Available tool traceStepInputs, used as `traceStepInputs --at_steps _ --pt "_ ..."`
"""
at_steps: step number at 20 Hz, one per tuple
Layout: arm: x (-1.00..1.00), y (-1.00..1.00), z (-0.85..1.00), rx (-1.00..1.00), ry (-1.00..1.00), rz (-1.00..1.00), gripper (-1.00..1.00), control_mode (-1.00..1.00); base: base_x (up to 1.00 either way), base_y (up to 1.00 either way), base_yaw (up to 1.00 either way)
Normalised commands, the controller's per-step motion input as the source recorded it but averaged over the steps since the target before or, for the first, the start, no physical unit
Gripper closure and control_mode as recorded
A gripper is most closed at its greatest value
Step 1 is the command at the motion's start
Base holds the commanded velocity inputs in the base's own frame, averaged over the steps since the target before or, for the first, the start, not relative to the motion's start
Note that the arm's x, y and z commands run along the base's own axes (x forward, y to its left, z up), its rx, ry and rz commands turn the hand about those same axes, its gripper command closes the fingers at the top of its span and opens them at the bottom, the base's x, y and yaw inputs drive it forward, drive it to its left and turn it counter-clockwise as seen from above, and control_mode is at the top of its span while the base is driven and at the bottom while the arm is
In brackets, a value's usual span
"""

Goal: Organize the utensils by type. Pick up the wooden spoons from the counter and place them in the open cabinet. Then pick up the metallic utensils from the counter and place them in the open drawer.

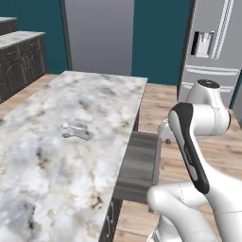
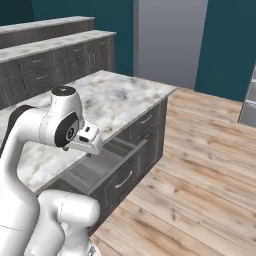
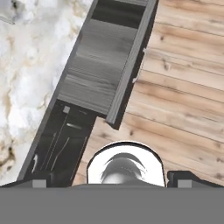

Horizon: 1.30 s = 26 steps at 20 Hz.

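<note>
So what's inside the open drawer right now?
The open drawer shows a bare grey wood-grain floor in the hand view, with no utensils on the visible part. Its rear end runs under the counter edge and cannot be checked. Metallic utensils lie on the counter.
</note>
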Motion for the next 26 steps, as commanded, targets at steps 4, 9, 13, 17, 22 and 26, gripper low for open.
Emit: traceStepInputs --at_steps 4,9,13,17,22,26 --pt "0.0 0.0 0.0 0.0 0.0 0.0 -1.0 1.0 0.27 0.19 -0.17" --pt "0.0 0.0 0.0 0.0 0.0 0.0 -1.0 1.0 0.41 0.27 -0.11" --pt "0.0 0.0 0.0 0.0 0.0 0.0 -1.0 1.0 0.48 0.22 -0.05" --pt "0.0 0.0 0.0 0.0 0.0 0.0 -1.0 1.0 0.3 0.11 -0.04" --pt "0.0 0.0 0.0 0.0 0.0 0.0 -1.0 1.0 0.03 0.0 0.0" --pt "0.0 0.0 0.0 0.0 0.0 0.0 -1.0 1.0 0.0 0.0 0.0"
